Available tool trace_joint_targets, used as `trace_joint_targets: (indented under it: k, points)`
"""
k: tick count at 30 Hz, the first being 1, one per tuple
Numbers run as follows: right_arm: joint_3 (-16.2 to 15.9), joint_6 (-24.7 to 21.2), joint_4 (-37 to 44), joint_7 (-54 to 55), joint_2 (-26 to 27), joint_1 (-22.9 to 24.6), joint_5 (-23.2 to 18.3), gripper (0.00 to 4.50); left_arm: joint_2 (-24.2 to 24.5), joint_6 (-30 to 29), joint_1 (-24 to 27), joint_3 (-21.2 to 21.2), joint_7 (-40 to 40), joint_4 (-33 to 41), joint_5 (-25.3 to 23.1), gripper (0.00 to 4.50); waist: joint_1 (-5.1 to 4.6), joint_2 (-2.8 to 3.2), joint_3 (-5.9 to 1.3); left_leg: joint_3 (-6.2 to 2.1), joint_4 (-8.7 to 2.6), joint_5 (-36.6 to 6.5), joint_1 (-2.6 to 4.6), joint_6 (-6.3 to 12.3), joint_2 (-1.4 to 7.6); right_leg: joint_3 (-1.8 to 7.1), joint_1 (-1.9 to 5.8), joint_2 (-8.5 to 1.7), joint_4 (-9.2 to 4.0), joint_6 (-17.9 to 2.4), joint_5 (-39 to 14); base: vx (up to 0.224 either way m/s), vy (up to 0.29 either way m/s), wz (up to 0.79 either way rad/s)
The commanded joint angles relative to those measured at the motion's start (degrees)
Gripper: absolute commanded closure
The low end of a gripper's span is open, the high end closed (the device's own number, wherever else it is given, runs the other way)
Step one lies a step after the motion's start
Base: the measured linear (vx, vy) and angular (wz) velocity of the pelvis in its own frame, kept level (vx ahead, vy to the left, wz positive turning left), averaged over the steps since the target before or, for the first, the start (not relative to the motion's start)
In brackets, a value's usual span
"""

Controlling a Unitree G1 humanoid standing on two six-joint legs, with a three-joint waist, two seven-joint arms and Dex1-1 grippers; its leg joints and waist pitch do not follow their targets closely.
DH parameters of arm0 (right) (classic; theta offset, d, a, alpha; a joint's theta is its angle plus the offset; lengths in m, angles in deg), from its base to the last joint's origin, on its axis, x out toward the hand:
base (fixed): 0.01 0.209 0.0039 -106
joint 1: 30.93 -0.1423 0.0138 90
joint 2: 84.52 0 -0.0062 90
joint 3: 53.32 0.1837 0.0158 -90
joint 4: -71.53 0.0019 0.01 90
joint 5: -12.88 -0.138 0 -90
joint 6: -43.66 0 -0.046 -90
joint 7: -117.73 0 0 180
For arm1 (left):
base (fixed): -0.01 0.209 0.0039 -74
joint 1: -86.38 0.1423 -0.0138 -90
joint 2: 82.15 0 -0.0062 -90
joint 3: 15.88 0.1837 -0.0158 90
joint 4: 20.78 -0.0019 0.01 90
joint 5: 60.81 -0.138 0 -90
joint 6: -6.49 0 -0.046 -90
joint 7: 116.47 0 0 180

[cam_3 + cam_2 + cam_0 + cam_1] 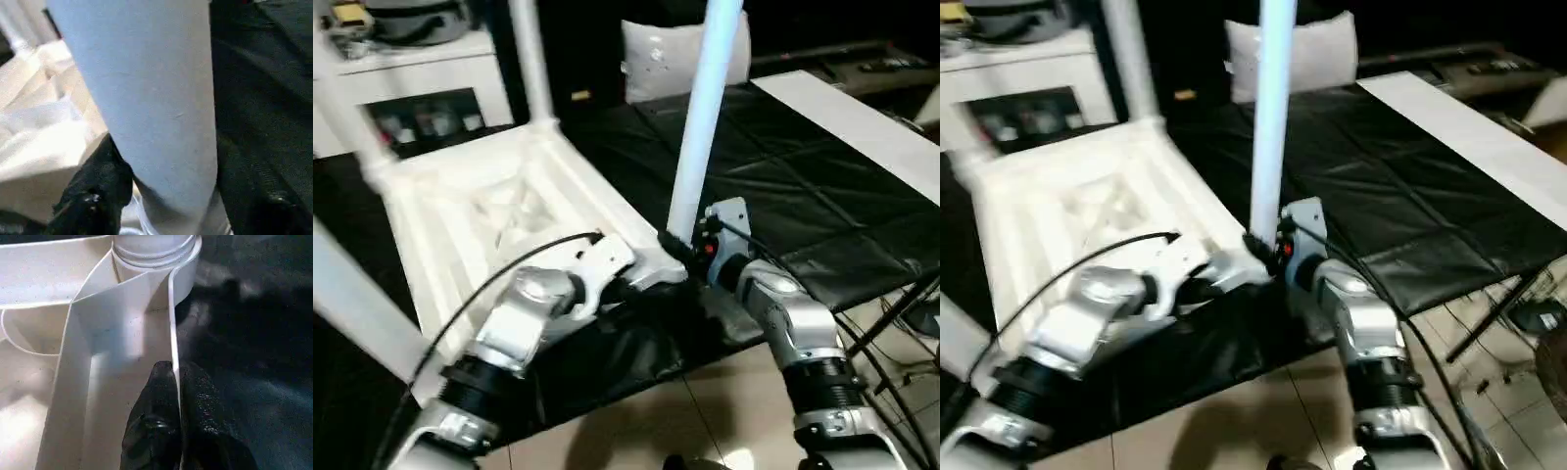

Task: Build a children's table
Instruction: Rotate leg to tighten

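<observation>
Standing leg (700, 127) within right end effector (690, 250)

A white pillow (656, 59) lies beyond the black sheet (783, 196); white cabinet (421, 88) behind.

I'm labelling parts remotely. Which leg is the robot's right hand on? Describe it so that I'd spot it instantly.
Find the upturned white table top on the black mat. At its corner nearest the robot, one leg stands upright, with the right hand around its base. Unlike the other legs, it looks pale blue.
</observation>
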Motion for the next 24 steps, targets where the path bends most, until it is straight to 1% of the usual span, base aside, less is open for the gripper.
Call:
trace_joint_targets:
  k: [1,2,3,4,5,6,7,8,9,10,11,12,13,14,15,16,17,18,19,20,21,22,24]
  points:
    - [-3.5,-0.3,-1.3,-2.6,2.6,0.8,-1.7,1.55,-1.9,2.2,-2.2,1.8,-0.4,3.1,0.7,4.5,0.36,-0.21,-3.28,0.49,-4.05,-10.4,-1.53,3.48,0.13,3.7,3.78,-4.84,-4.59,4.5,-28.0,0.0,0.0,0.0]
    - [-3.4,-0.3,-0.4,-3.8,2.1,1.2,-2.1,1.45,-1.6,2.6,-2.4,1.9,-0.2,2.7,0.6,4.5,0.47,-0.25,-3.35,0.61,-4.02,-8.8,-1.63,3.61,-0.13,3.74,3.8,-4.75,-4.44,3.9,-27.2,0.0,0.0,0.0]
    - [-3.2,-0.8,0.5,-4.1,2.1,1.5,-2.2,1.37,-1.5,2.3,-2.4,1.9,-0.4,2.9,0.4,4.5,0.68,-0.24,-3.55,0.47,-4.12,-5.9,-1.95,4.19,-0.09,3.96,4.07,-4.65,-4.01,3.0,-24.9,0.0,0.0,0.0]
    - [-3.1,-0.8,1.4,-4.5,1.7,1.9,-2.4,1.28,-1.3,1.9,-2.4,1.8,-0.6,3.0,0.2,4.5,0.94,-0.19,-3.7,0.42,-4.17,-3.5,-2.0,4.7,0.04,4.25,4.09,-4.52,-3.52,2.0,-22.6,0.0,0.0,0.0]
    - [-3.2,-0.8,2.4,-5.9,0.8,2.4,-2.8,1.19,-0.9,1.9,-2.4,1.6,-0.6,3.0,0.1,4.5,1.03,-0.16,-3.7,0.39,-4.17,-2.5,-2.03,4.93,0.14,4.36,4.06,-4.45,-3.34,1.6,-21.6,0.0,0.0,0.0]
    - [-3.4,-0.7,3.4,-7.9,-0.6,3.1,-3.3,1.09,-0.2,2.5,-2.4,1.6,-0.1,2.9,0.2,4.5,1.34,-0.14,-3.84,0.31,-4.19,-0.7,-1.96,5.53,0.43,4.58,4.12,-4.46,-2.92,0.8,-19.5,0.0,0.0,0.0]
    - [-3.6,-0.2,4.2,-10.3,-2.2,3.7,-3.7,1.0,0.6,3.0,-2.4,1.5,0.5,2.6,0.4,4.5,1.83,-0.19,-4.05,0.2,-4.08,1.0,-2.1,6.34,0.57,4.79,4.25,-4.43,-2.44,0.4,-17.4,0.0,0.0,0.0]
    - [-3.7,0.1,4.9,-12.6,-3.7,4.2,-4.2,0.87,1.4,4.0,-2.4,1.6,1.3,2.3,0.5,4.5,2.08,-0.09,-4.2,0.19,-4.01,2.1,-2.07,6.73,0.71,4.93,4.26,-4.49,-2.14,0.0,-16.2,0.0,0.0,0.0]
    - [-3.5,-0.1,5.6,-14.6,-5.2,4.6,-4.9,0.87,2.4,5.5,-2.2,1.8,2.5,1.9,0.8,4.5,2.76,-0.18,-4.55,0.1,-3.77,5.0,-2.24,7.66,0.7,5.18,4.31,-4.47,-1.44,-0.7,-12.8,0.0,0.0,0.0]
    - [-2.5,-0.4,6.2,-17.5,-7.4,4.8,-6.4,0.78,3.8,7.5,-1.9,1.9,4.3,1.2,1.1,4.5,3.15,-0.37,-4.91,0.04,-3.41,8.4,-2.76,8.42,0.51,5.46,4.4,-4.46,-0.47,-1.5,-9.0,0.0,0.0,0.0]
    - [-2.1,-0.5,6.4,-18.2,-7.9,4.8,-6.9,0.65,4.2,7.9,-1.9,1.9,4.8,1.0,1.2,4.5,3.56,-0.33,-4.95,0.08,-3.3,9.4,-2.74,8.9,0.55,5.56,4.21,-4.49,-0.29,-1.9,-8.0,0.0,0.0,0.0]
    - [-1.6,-0.6,6.7,-20.4,-9.4,4.9,-7.6,0.55,5.2,9.1,-1.6,2.1,6.2,0.6,1.4,4.5,4.04,-0.52,-4.73,0.35,-3.23,10.0,-2.93,9.5,0.39,5.6,4.06,-4.33,-0.23,-2.0,-8.0,0.0,0.0,0.0]
    - [-1.3,-0.7,7.2,-22.6,-11.1,5.1,-8.1,0.48,6.2,9.8,-1.5,2.2,7.4,0.3,1.5,4.5,4.59,-0.6,-4.61,0.73,-3.18,8.6,-2.92,9.46,0.12,5.72,3.89,-4.28,-0.49,-1.5,-10.5,0.0,0.0,0.0]
    - [-1.4,-0.8,7.5,-24.1,-12.2,5.2,-8.3,0.42,6.8,10.5,-1.4,2.3,8.2,0.0,1.6,4.5,4.93,-0.53,-4.5,0.94,-3.2,7.5,-2.86,9.25,-0.02,5.65,3.82,-4.21,-0.79,-0.9,-12.5,0.0,0.0,0.0]
    - [-1.4,-1.1,8.1,-26.4,-13.9,5.5,-8.8,0.35,7.7,11.6,-1.4,2.3,9.8,-0.2,2.0,4.5,5.55,-0.61,-4.3,1.36,-3.36,5.4,-2.56,8.75,-0.08,5.59,3.61,-4.02,-1.39,0.3,-16.6,0.0,0.0,0.0]
    - [-1.6,-1.3,8.5,-28.5,-15.4,5.7,-9.1,0.26,8.5,12.2,-1.4,2.3,10.9,-0.5,2.3,4.5,6.09,-0.58,-4.15,1.54,-3.47,3.6,-2.23,8.17,-0.13,5.51,3.35,-3.87,-1.96,1.5,-19.9,0.0,0.0,0.0]
    - [-1.8,-1.7,8.8,-30.4,-16.8,5.9,-9.5,0.26,9.2,13.1,-1.4,2.4,11.9,-0.8,2.5,4.5,6.21,-0.61,-4.12,1.58,-3.53,3.1,-2.17,7.85,-0.07,5.48,3.3,-3.79,-2.06,1.9,-20.9,0.0,0.0,0.0]
    - [-2.1,-2.2,9.3,-33.6,-19.1,6.1,-10.3,0.14,10.7,15.2,-1.3,3.0,14.2,-1.2,2.9,4.5,6.47,-0.63,-4.06,1.6,-3.59,2.0,-2.0,7.42,-0.02,5.41,3.14,-3.62,-2.37,2.8,-22.4,0.0,0.0,0.0]
    - [-2.3,-2.4,9.6,-36.1,-20.8,6.2,-10.8,0.05,12.2,16.3,-1.3,3.7,16.3,-1.3,2.9,4.5,6.75,-0.61,-4.03,1.48,-3.66,1.1,-1.93,7.41,0.06,5.37,3.11,-3.49,-2.49,3.2,-23.1,0.0,0.0,0.0]
    - [-2.4,-2.6,9.7,-36.5,-21.1,6.2,-11.0,0.05,12.5,16.8,-1.2,3.9,16.8,-1.4,3.0,4.5,6.83,-0.61,-4.1,1.41,-3.67,1.1,-1.99,7.32,0.18,5.44,3.18,-3.54,-2.3,3.2,-22.8,0.0,0.0,0.0]
    - [-2.5,-2.9,9.9,-37.4,-21.8,6.1,-11.4,0.05,13.2,17.9,-1.3,4.3,17.9,-1.6,3.2,4.5,6.89,-0.57,-4.09,1.35,-3.66,1.2,-1.93,7.15,0.27,5.48,3.05,-3.55,-2.29,3.0,-22.5,0.0,0.0,0.0]
    - [-3.3,-2.9,9.8,-40.0,-23.4,5.8,-11.4,0.05,14.6,19.8,-1.1,5.3,21.2,-1.6,3.8,4.5,6.96,-0.77,-4.17,1.38,-3.64,1.3,-1.98,7.22,0.18,5.52,3.07,-3.55,-2.22,2.9,-22.1,0.0,0.0,0.0]
    - [-4.4,-2.2,9.2,-42.3,-24.9,5.3,-10.8,0.05,16.1,22.0,-0.9,6.3,24.8,-1.8,4.2,4.5,7.16,-0.74,-4.26,1.34,-3.6,2.0,-2.07,7.41,0.19,5.61,3.09,-3.57,-1.94,2.4,-21.3,0.0,0.0,0.0]
